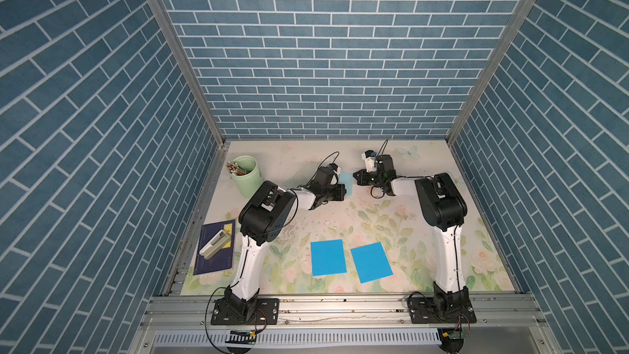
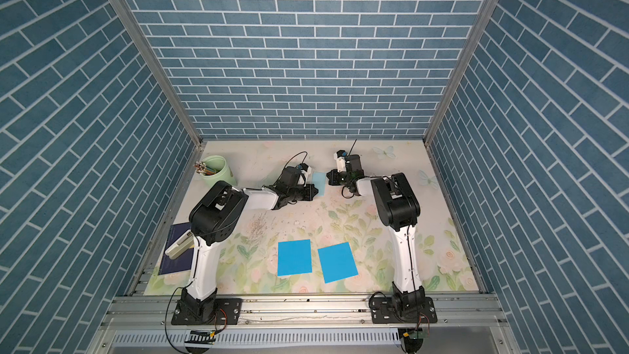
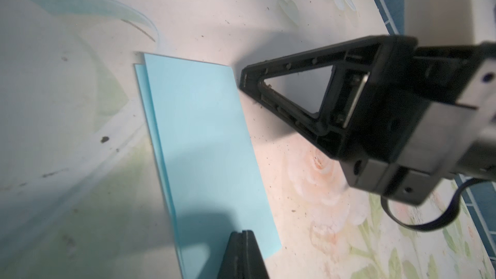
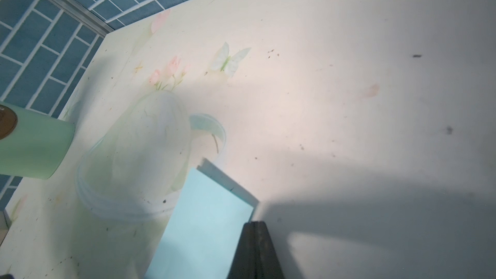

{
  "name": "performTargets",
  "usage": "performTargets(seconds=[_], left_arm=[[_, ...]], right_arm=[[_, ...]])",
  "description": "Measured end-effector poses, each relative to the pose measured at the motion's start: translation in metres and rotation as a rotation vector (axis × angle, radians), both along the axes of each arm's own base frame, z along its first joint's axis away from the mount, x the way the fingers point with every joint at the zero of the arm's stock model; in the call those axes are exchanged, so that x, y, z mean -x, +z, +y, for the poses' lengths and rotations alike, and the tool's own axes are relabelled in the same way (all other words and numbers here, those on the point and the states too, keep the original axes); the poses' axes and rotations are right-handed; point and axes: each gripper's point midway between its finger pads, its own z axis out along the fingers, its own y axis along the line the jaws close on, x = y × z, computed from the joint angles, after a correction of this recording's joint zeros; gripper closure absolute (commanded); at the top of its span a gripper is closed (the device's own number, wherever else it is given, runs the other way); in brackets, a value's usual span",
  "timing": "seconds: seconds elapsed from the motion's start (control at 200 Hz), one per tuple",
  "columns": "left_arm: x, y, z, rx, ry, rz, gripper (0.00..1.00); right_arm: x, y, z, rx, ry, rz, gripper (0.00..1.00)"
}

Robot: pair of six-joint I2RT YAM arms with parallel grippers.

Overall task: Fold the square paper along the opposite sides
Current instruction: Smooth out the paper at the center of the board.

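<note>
paper: pale blue paper lies folded on the flowered table, far middle, between both grippers | left gripper: jaws pressed together, tip over the paper | right gripper: jaws pressed together, tip just beside a corner | front: two bright blue sheets

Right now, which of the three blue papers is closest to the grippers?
The pale blue paper, lying far back between the left gripper and right gripper. The two bright blue sheets sit near the front edge, away from both.
</note>
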Motion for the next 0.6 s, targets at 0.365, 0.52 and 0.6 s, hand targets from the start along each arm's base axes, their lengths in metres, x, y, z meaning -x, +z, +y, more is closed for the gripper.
performTargets(seconds=[0.365, 0.52, 0.6], left_arm=[[0.0001, 0.0, 0.0, 0.006, 0.0, -0.007, 1.0], [-0.0006, 0.0019, -0.0014, 0.015, 0.009, 0.015, 1.0], [-0.0037, 0.003, -0.0062, 0.016, 0.012, 0.039, 1.0]], right_arm=[[-0.0093, 0.0011, -0.0005, 0.016, -0.015, 0.014, 1.0], [-0.0084, 0.0025, -0.0024, 0.026, -0.023, 0.025, 1.0], [-0.0025, 0.0052, -0.0066, 0.037, -0.03, 0.039, 1.0]])
